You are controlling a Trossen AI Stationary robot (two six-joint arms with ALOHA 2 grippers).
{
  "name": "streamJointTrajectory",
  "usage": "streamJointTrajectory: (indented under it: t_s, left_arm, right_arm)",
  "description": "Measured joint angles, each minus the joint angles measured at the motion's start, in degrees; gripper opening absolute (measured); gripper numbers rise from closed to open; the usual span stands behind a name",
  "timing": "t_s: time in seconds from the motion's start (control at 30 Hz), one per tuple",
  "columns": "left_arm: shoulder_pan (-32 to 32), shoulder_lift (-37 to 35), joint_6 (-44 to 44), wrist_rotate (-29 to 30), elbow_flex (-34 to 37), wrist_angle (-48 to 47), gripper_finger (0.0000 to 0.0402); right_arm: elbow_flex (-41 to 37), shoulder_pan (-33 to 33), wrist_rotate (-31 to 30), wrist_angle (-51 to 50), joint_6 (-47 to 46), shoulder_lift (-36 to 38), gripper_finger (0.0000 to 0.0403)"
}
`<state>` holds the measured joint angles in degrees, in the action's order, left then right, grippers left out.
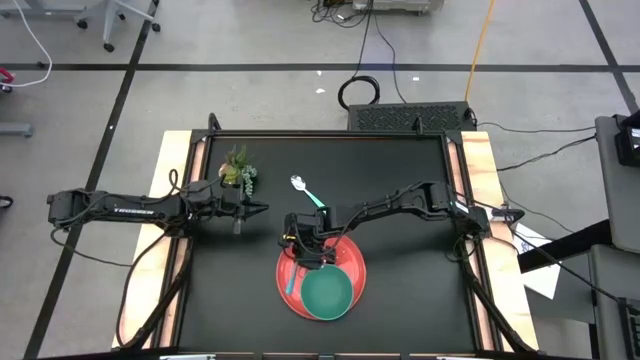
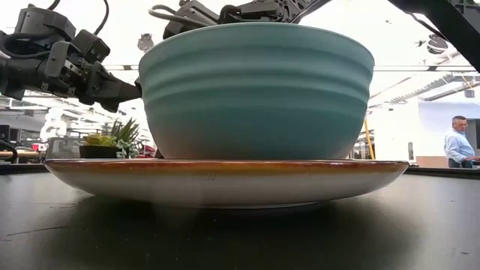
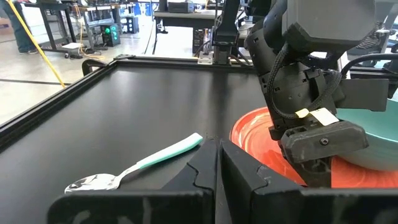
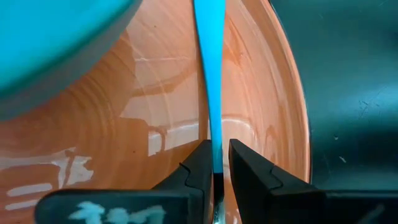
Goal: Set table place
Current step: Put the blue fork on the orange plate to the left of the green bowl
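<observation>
The ribbed teal-green ceramic bowl (image 2: pixel 256 90) is filling the low view, sitting on the large round red plate (image 2: pixel 225 180). From above, the right gripper (image 1: pixel 303 250) is hanging over that plate's left part, while the left gripper (image 1: pixel 262 208) is waiting near the small green potted plant (image 1: pixel 240 168) on the matte black table (image 1: pixel 400 300). In the left wrist view its jaws are pressed together, empty, beside the light-blue-handled spoon (image 3: pixel 137 167). In the right wrist view, narrow jaws are slightly open around the light-blue fork handle (image 4: pixel 208 81) above the plate.
</observation>
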<state>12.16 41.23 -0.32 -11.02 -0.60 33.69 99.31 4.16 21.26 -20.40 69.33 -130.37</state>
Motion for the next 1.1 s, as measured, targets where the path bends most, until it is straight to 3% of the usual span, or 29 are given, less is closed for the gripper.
streamJointTrajectory:
  t_s: [0.4,0.7,1.1]
  left_arm:
    - [0.0,0.0,0.0,0.0,0.0,0.0,0.0026]
    - [0.0,0.0,-0.1,0.0,0.0,0.0,0.0026]
    - [0.0,0.0,-0.2,0.0,0.0,0.0,0.0026]
  right_arm:
    - [0.0,0.0,0.0,0.0,-3.4,0.0,0.0049]
    - [0.0,0.1,0.0,0.0,-4.6,0.1,0.0086]
    - [0.1,0.1,0.0,-0.9,-6.7,0.1,0.0089]
